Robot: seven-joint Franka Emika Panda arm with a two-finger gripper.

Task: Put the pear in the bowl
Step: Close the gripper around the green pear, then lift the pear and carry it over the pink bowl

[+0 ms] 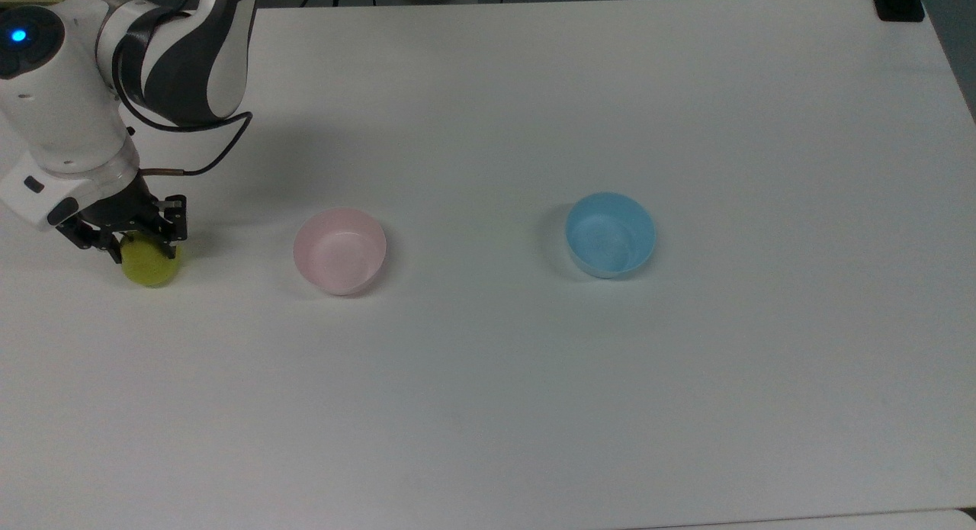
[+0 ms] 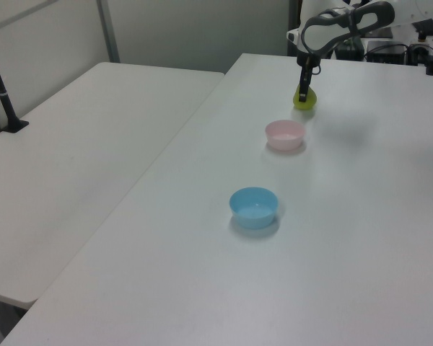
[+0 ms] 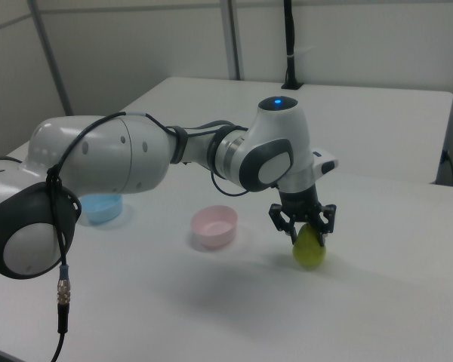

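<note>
The gripper (image 1: 142,244) sat low over the pear (image 1: 154,267), its two dark fingers (image 3: 318,231) brought in against the fruit's upper part, one on each side, pinching it. The pear's base rested on the white table (image 1: 534,400). In the right view the gripper (image 3: 306,231) straddled the pear (image 3: 309,250) from above; in the left view the gripper (image 2: 303,92) covered the near side of the pear (image 2: 307,101).

Just beyond the gripper, to the top view's right, stood the bowl (image 1: 340,250), pale pink, upright and apart from the fruit. Well past it along the same line stood a light blue bowl (image 1: 611,234).

No writing or brand mark could be read on anything. The right view showed a blue light (image 3: 279,102) on the arm's wrist; the left view showed a second table (image 2: 79,158) alongside.
</note>
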